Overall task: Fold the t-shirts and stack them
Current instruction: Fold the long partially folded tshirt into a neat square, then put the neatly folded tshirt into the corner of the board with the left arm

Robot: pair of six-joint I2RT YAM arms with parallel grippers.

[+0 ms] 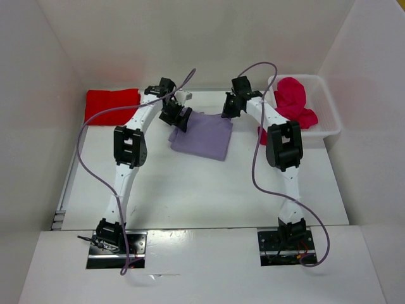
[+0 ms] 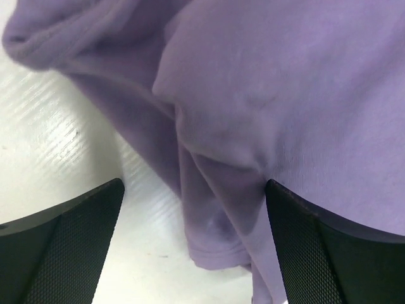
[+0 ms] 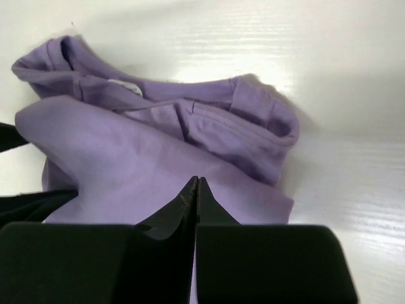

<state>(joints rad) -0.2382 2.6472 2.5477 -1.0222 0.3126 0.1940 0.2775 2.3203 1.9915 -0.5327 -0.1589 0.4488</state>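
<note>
A pale lavender t-shirt (image 1: 202, 136) lies folded into a rough square at the back middle of the table. My left gripper (image 1: 180, 117) hovers open over its left edge. In the left wrist view, a lavender hem (image 2: 218, 253) lies between the wide-apart fingers of the left gripper (image 2: 194, 187). My right gripper (image 1: 229, 109) is at the shirt's far right corner. Its fingers are pressed together, with the right gripper (image 3: 197, 180) over the lavender cloth (image 3: 126, 158) and nothing seen between them. A bright red t-shirt (image 1: 112, 102) lies folded at the far left. A crimson t-shirt (image 1: 294, 101) sits bunched in the bin.
A white plastic bin (image 1: 332, 120) stands at the back right, beside the right arm. White walls enclose the table on the left, back and right. Purple cables loop from both arms over the table.
</note>
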